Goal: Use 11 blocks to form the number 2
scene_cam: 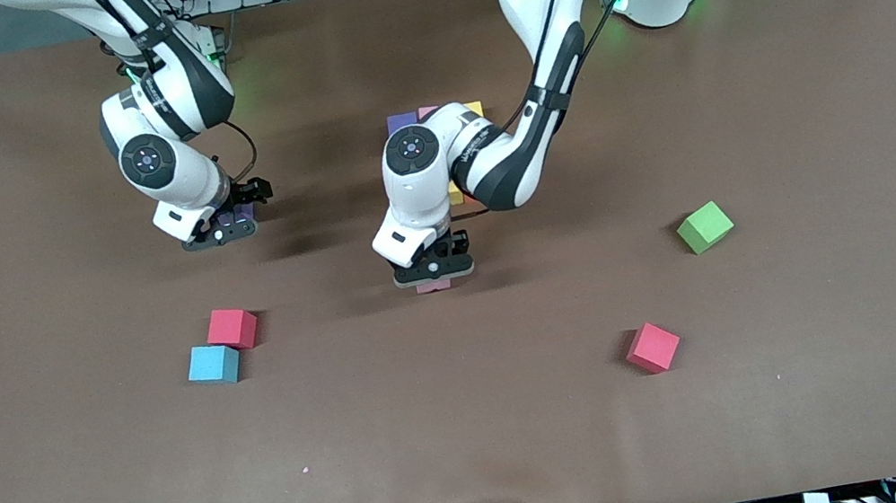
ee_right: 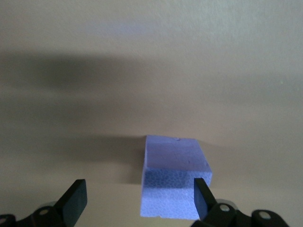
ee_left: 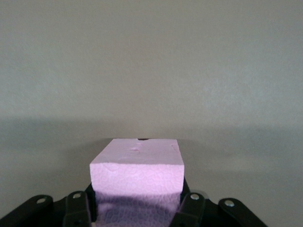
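Left gripper fingers clamped a pink block mid-desk; right gripper fingers spread above a purple block.

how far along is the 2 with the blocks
Partly built: the number 2 is mostly hidden under the left arm. In hand: the left end effector grips a pink block; the open right end effector hovers above a purple block. Loose: red, light blue, green and another red-pink block.
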`<state>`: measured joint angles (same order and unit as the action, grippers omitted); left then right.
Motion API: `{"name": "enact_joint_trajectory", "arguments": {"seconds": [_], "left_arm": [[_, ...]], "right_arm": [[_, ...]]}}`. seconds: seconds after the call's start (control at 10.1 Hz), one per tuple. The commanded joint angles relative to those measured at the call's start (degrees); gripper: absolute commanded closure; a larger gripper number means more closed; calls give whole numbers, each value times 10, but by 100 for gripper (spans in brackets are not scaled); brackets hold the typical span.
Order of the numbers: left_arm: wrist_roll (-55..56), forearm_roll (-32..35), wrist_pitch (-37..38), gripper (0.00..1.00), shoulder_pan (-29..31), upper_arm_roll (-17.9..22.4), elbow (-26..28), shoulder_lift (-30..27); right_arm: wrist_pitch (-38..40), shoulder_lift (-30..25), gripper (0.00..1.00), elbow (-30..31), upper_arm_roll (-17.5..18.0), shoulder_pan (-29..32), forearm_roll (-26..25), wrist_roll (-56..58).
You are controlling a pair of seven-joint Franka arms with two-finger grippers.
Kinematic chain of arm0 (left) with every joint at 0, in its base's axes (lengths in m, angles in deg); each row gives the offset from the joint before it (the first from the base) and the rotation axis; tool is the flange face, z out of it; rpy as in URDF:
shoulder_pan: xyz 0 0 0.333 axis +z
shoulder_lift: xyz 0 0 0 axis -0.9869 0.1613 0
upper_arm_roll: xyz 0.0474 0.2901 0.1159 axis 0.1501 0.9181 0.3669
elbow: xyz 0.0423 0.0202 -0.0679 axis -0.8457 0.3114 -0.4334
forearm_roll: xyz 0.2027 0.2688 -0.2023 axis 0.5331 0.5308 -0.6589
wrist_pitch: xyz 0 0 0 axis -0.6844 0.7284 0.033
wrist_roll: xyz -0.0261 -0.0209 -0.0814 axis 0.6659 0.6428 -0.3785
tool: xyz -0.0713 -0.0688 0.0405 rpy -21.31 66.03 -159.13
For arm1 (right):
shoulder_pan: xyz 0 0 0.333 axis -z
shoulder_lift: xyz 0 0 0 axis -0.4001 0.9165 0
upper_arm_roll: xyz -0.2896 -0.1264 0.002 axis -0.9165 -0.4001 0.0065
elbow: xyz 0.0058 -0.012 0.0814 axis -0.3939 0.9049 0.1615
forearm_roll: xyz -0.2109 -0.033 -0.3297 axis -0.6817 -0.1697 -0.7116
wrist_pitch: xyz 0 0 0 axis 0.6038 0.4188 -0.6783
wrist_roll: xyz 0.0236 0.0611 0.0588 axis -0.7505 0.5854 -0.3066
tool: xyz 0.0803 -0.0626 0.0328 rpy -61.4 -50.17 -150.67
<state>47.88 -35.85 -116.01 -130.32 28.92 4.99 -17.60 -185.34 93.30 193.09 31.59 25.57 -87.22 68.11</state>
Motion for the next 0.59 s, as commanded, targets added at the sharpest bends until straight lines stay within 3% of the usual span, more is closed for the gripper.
{"name": "enact_joint_trajectory", "arguments": {"seconds": [0.0, 0.49], "left_arm": [[9, -27, 12, 55, -14, 8, -17, 10], [7, -21, 13, 50, -26, 7, -7, 7]], "right_arm": [[-6, -3, 0, 15, 1, 15, 8, 7], [-30, 2, 0, 33, 1, 47, -16, 51]]}}
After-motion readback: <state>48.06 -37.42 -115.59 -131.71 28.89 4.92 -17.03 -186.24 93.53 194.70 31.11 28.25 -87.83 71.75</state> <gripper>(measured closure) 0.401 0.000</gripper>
